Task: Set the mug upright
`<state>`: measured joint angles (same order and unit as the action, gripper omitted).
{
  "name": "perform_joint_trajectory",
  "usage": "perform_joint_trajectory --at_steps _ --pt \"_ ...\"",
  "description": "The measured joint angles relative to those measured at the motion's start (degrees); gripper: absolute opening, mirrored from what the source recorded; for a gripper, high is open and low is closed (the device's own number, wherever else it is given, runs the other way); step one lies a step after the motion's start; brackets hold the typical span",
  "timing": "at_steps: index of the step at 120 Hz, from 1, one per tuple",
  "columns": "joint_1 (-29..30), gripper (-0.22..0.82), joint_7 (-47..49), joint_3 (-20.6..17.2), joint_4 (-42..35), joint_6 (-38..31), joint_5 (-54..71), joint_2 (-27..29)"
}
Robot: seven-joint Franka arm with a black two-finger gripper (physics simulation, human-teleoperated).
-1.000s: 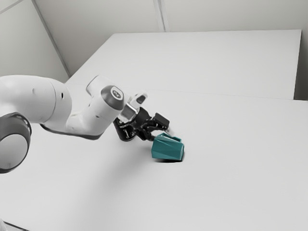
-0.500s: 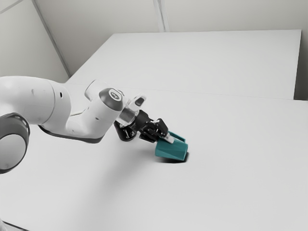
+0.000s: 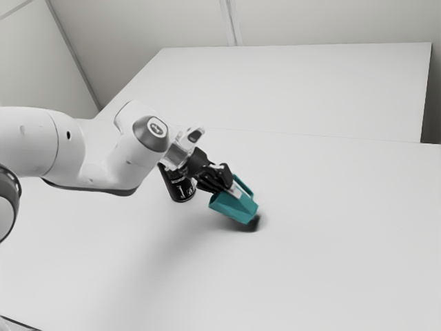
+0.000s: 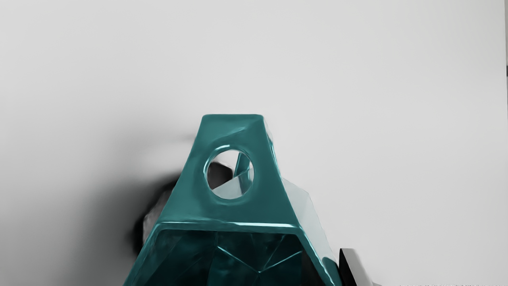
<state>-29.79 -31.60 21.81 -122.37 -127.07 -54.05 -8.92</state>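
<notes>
From where I stand, the black gripper (image 3: pixel 233 189) has its jaws closed on the teal mug (image 3: pixel 227 207), with one finger (image 4: pixel 354 266) pressed to its outer wall. The mug is tilted between them, its mouth (image 4: pixel 238 258) facing back toward the hand, its base sloping down beyond the fingertips toward the table (image 3: pixel 344 241), and its handle (image 4: pixel 232 212) out ahead of the jaws. It isn't upright yet.

The slanting walls are what would worry me (that angular shape can't be kind to flat pads): if the grip is slight, the mug could swivel or slip out as the hand turns. Lowered at this slant, its base would land on an edge, and letting go then would tip it over again. A wide swing backward might also clip the dark can-like thing (image 3: pixel 182 191) near the rear of the gripper.
</notes>
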Motion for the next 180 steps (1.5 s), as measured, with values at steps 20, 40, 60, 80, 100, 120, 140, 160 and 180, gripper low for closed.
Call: perform_joint_trajectory --at_steps 20,40,60,80,100,120,140,160,180 --pt "-1.88 -0.17 8.63 0.11 -0.1 -2.08 14.16 0.35" --pt "-3.45 -0.17 19.01 0.51 0.04 -2.74 25.14 2.65" --pt "-3.96 -0.17 28.37 1.04 -0.14 -1.54 31.05 4.64" --pt "-3.57 -0.17 36.79 1.68 -0.66 1.16 34.2 5.42" --pt "-1.79 -0.17 43.49 1.72 -0.63 3.86 37.35 5.37" --pt "0.73 -0.17 49.1 1.73 -0.8 6.68 40.42 5.82" --pt "0.74 -0.17 53.62 2.47 -2.26 8.77 42.12 6.42" --pt "2.5 -0.17 57.09 2.58 -2.84 9.77 43.09 6.6" --pt "3.23 -0.17 60.01 2.88 -2.76 10.36 45.73 6.39"
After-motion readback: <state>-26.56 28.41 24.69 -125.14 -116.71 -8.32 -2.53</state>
